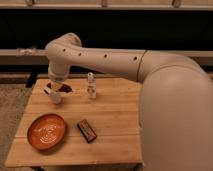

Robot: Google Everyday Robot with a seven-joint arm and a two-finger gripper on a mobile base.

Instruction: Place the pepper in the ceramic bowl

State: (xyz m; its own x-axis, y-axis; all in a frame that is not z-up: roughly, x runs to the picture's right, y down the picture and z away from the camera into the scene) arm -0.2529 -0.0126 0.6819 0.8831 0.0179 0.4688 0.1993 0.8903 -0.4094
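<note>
The pepper (65, 88) is a small dark red lump above the back left of the wooden table, held and partly hidden by my gripper. My gripper (57, 86) hangs down from the white arm holding it up, well higher than the white mug (53, 95). The ceramic bowl (46, 131), orange-brown with pale swirls, sits empty at the front left of the table, well in front of the gripper.
A small pale shaker bottle (91, 86) stands just right of the gripper. A dark flat packet (86, 130) lies right of the bowl. The big white arm (150, 75) covers the table's right side. The wooden table (115, 112) ends near a dark wall behind.
</note>
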